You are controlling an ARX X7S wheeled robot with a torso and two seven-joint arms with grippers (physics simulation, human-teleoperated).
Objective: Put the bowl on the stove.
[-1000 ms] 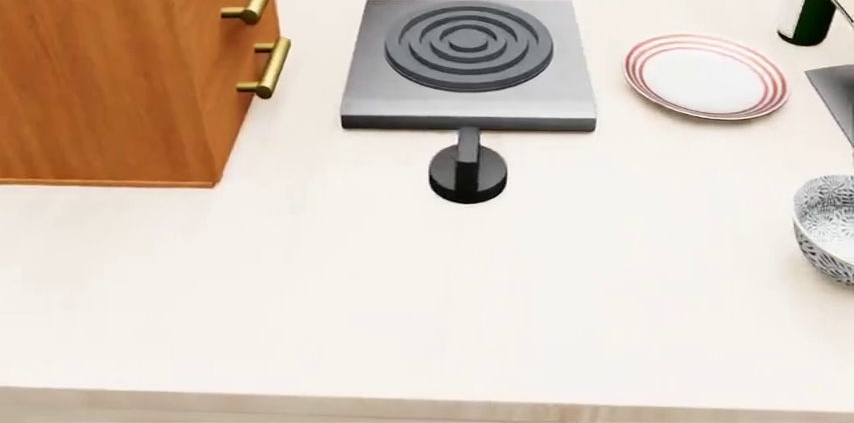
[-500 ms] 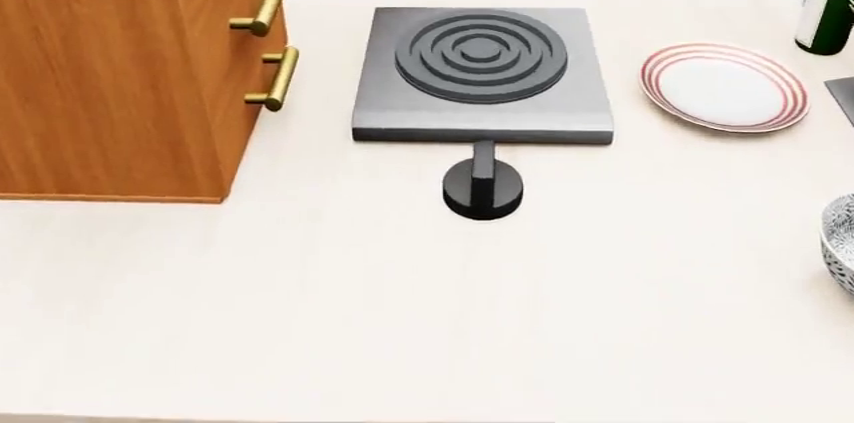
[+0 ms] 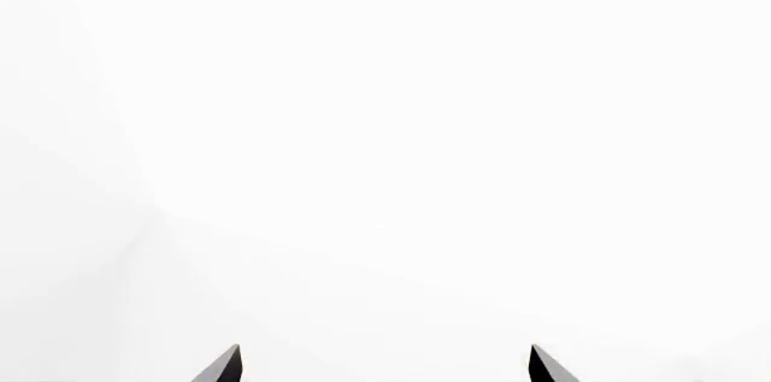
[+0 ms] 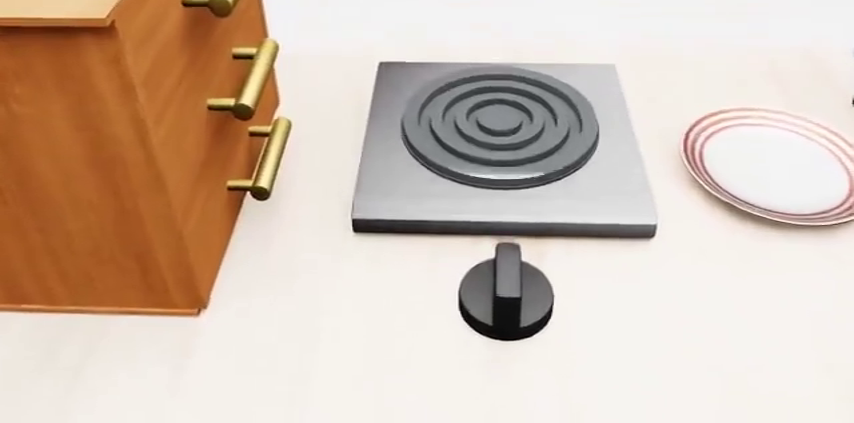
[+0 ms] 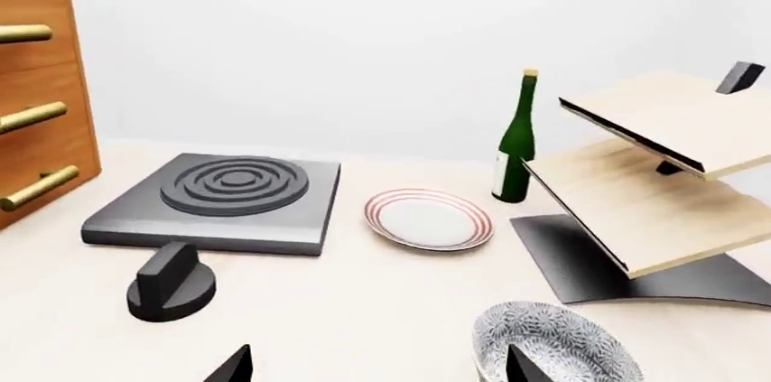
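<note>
Right wrist view, near to far: the right gripper [image 5: 376,366] shows only two dark fingertips [image 5: 231,366] at the frame edge, spread wide apart w/ nothing between them, touching nothing. The small round deep bowl, white w/ dense grey-blue floral pattern [image 5: 552,346], sits on the pale cream countertop [image 5: 361,301] just beyond the gripper, close to one fingertip, upright and apart from it; its lower part is cut off by the frame. Nearby stands a black round knob w/ a raised grip bar [image 5: 172,284]. Behind the knob lies the square dark-grey metal stove w/ raised concentric-ring burner [image 5: 217,199], top bare. Beside the stove, a flat white plate w/ red rim rings [image 5: 429,218]. Farther back, a green glass bottle [image 5: 515,143], next to a two-tier pale wood shelf on a dark metal base [image 5: 656,188]. A brown wooden drawer cabinet w/ brass handles [image 5: 36,129] flanks the stove's other side.

Head view: knob nearest, then stove, cabinet and plate either side; bowl out of frame.

Left wrist view: the left gripper [image 3: 383,366] is spread open, empty, facing blank white.
</note>
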